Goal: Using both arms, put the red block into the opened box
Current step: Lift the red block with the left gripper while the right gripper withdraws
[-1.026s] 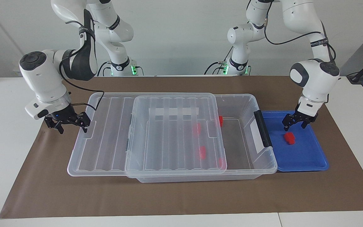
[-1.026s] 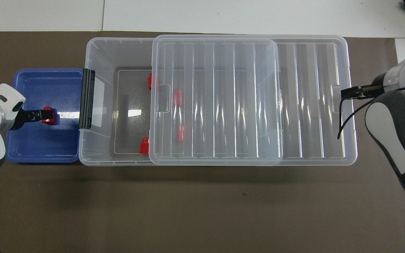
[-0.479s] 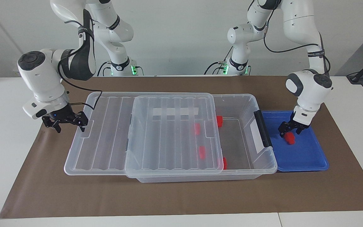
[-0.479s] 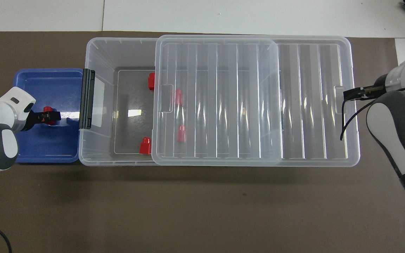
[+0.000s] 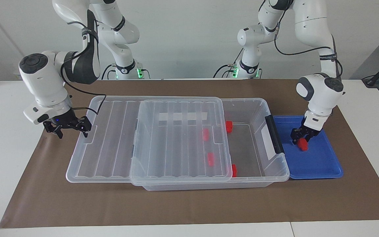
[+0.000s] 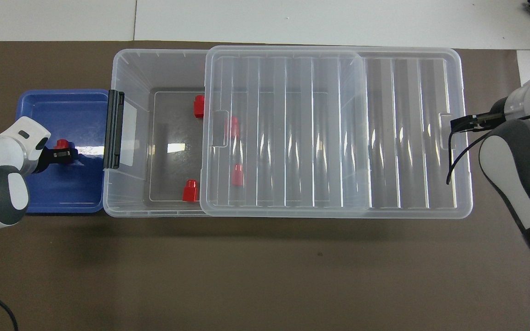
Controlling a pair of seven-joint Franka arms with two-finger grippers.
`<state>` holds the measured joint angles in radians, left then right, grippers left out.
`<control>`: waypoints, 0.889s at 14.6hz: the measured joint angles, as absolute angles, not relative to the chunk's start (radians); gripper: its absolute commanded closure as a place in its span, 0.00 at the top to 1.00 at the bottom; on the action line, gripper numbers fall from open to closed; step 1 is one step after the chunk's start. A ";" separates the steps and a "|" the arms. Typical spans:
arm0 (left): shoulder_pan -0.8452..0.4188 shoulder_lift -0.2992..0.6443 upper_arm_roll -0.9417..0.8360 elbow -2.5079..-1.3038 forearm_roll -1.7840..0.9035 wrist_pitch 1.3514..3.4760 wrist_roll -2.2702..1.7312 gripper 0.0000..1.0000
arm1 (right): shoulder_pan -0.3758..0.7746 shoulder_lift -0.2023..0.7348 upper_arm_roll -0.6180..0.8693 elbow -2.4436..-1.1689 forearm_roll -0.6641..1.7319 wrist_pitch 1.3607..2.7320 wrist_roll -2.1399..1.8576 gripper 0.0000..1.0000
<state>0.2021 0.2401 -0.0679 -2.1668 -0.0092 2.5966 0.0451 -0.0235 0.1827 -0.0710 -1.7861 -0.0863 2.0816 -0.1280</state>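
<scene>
The red block [image 5: 303,144] [image 6: 61,144] lies in the blue tray [image 5: 321,164] at the left arm's end of the table. My left gripper [image 5: 300,138] [image 6: 62,154] is down on it, fingers closing on its sides. The clear box [image 5: 276,171] [image 6: 131,69] stands mid-table. Its ribbed lid [image 5: 110,144] [image 6: 384,138] is slid toward the right arm's end, so the end by the black latch [image 5: 274,134] is uncovered. My right gripper [image 5: 71,129] [image 6: 460,123] stands open at the lid's end rim, one fingertip over the rim.
Several more red blocks lie inside the box, two in the uncovered part [image 5: 229,126] [image 5: 234,170] and two under the lid [image 5: 205,134] [image 5: 211,159]. A brown mat [image 5: 189,204] covers the table. The tray touches the box's latch end.
My left gripper came down over the red block and began closing on it. The lid slid a little further toward the right arm's end, with my right gripper moving the same way.
</scene>
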 measured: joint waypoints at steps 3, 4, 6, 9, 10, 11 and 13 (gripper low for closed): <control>0.202 0.239 -0.066 -2.157 -0.009 2.582 0.045 0.00 | -0.023 0.182 -0.071 -1.785 -0.099 2.080 -0.128 1.00; 0.202 0.238 -0.066 -2.138 -0.009 2.544 0.045 0.00 | -0.023 0.182 -0.071 -1.785 -0.108 2.077 -0.128 1.00; 0.202 0.233 -0.067 -2.049 -0.009 2.394 0.045 0.00 | -0.023 0.182 -0.071 -1.783 -0.113 2.071 -0.128 1.00; 0.200 0.204 -0.074 -1.873 -0.009 2.111 0.036 0.00 | -0.023 0.181 -0.071 -1.781 -0.113 2.067 -0.128 1.00; 0.196 0.190 -0.078 -1.826 -0.009 2.034 0.015 0.00 | -0.023 0.179 -0.071 -1.779 -0.113 2.067 -0.128 1.00; 0.184 0.177 -0.081 -1.785 -0.009 1.967 -0.016 0.00 | -0.022 0.176 -0.070 -1.773 -0.113 2.064 -0.128 1.00; 0.135 0.159 -0.085 -1.697 -0.010 1.833 -0.123 0.00 | -0.020 0.159 -0.064 -1.749 -0.111 2.037 -0.128 1.00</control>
